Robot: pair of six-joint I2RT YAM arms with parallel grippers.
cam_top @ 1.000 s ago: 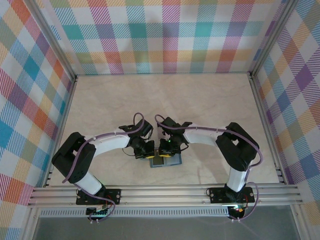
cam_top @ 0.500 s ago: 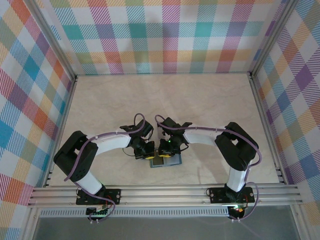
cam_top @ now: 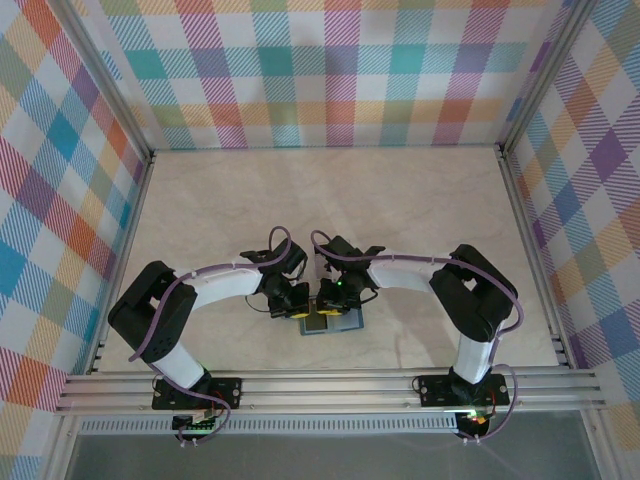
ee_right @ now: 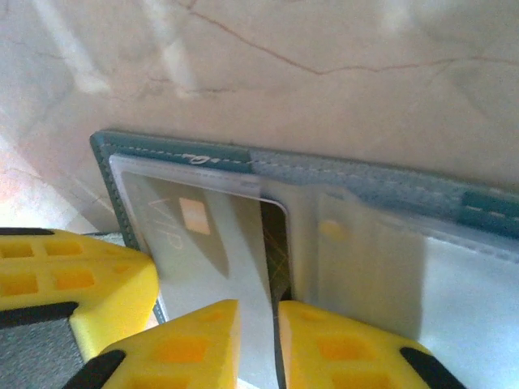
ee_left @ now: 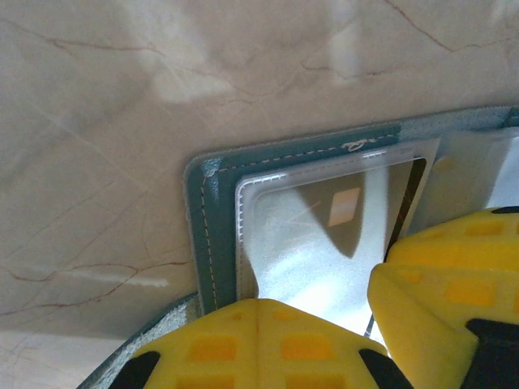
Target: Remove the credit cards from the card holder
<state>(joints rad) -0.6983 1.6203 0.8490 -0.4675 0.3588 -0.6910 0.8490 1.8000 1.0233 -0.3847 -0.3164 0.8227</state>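
Teal holder (ee_right: 365,190) lies open at the table's (cam_top: 400,200) 6 o'clock. The left gripper (ee_left: 369,324) bears down at its 9 o'clock, likely pinning it; those fingers are shut. The right gripper (ee_right: 272,348) is partly open over the dark card (ee_right: 277,235), poised to draw it from the pocket.

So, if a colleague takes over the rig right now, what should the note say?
Left gripper: down on the open card holder; shut.
Right gripper: fingers partly open over the dark card; a grip is not certain.
Holder lies open on the table; the dark card is inside.
Done: no card out. Left: pull out the card.
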